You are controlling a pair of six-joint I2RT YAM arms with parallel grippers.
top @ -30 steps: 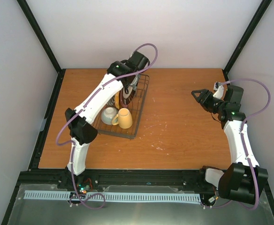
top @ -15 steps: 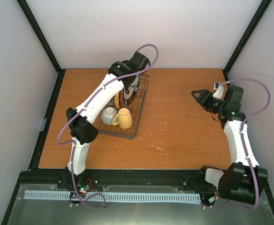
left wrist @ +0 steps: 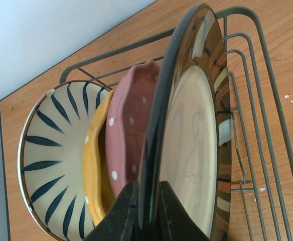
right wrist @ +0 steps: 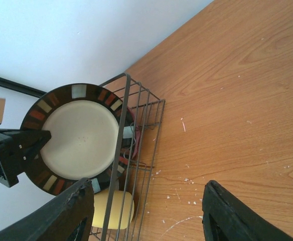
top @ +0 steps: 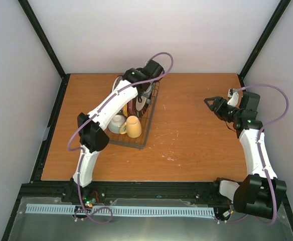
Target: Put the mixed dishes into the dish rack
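As viewed from the left wrist, listed from nearest outward.

Dark-rimmed beige plate [left wrist: 191,150]: standing on edge, rim pinched by the left gripper [left wrist: 147,193], jaws closed on that rim. Placed at the far end of the dish rack [top: 139,140], among the upright wires. Whether resting on the rack floor, not discernible.

Pink plate [left wrist: 131,130], white-dotted: on edge just beside the beige one, partly covered by it.

Orange-yellow scalloped plate [left wrist: 94,170]: on edge, next along, close against the pink.

White plate with black radial stripes [left wrist: 51,150]: on edge, outermost of the row, face largely shown.

Yellow mug [top: 133,127]: in the near end of the rack, just beside the pale blue-green small bowl [top: 117,123], bowl to its left in the top view.

Right gripper [top: 210,102]: over bare desk [top: 196,145], well apart from the rack, on its right side. Jaws spread wide, holding nothing.
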